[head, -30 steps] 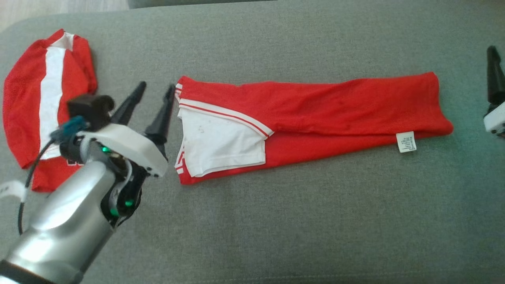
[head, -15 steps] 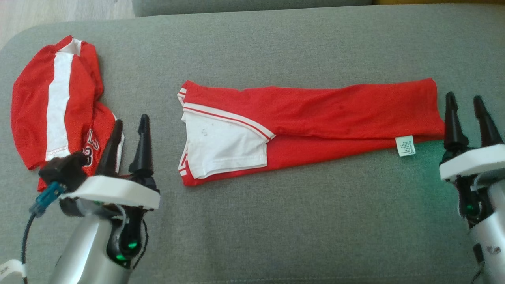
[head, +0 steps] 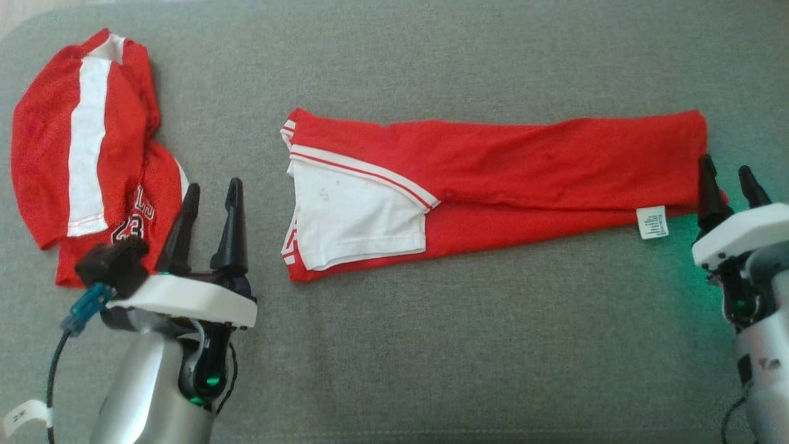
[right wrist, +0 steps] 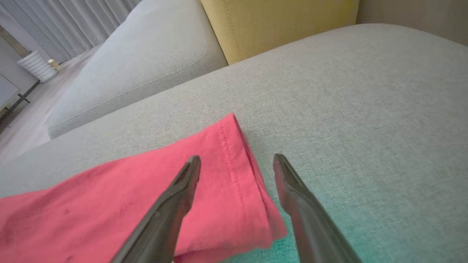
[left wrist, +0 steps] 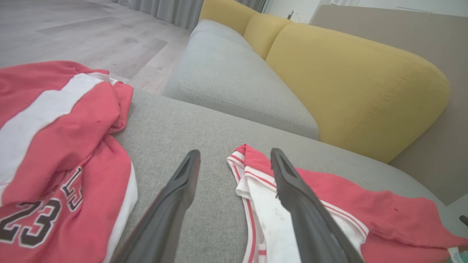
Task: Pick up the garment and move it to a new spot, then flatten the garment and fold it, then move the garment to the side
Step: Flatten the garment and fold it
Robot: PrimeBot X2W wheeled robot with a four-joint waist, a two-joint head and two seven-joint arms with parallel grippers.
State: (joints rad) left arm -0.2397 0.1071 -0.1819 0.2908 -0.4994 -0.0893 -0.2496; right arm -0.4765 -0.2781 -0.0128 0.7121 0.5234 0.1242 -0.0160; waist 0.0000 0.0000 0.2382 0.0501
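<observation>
Lying folded lengthwise, the red garment (head: 524, 166) is spread across the grey cushion (head: 431, 345). The left gripper (head: 213, 183) is held open beside a red jersey (head: 43, 135); the right gripper (head: 725, 163) is held open at the garment's hem.

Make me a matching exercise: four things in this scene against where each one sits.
1. number 23 jersey
2. white care label
3. left hand
4. right hand

A. open, at the folded red garment's hem end
B. crumpled at the gray cushion's left end
C. open, over the gap between both garments
D. on the folded garment's near edge

Pairs: 1-B, 2-D, 3-C, 4-A
</observation>
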